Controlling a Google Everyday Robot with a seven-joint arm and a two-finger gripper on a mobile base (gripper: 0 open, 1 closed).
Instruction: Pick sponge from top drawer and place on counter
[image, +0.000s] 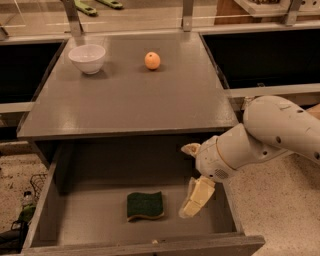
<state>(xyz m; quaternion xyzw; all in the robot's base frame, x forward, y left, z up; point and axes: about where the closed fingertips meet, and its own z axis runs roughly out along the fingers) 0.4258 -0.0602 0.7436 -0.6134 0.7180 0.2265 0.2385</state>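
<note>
The gripper (190, 209) hung inside the open top drawer (85, 216), near one side wall; it stood fully open. The sponge (145, 205) lay flat just beside it, toward the drawer's middle, untouched, below the counter (130, 100).

- arm (280, 130) cut by the right edge;
- drawer (90, 220) back hidden under the bench (125, 100); front cut by the bottom edge;
- end effector (189, 210) in the drawer, its base behind the wrist
</note>
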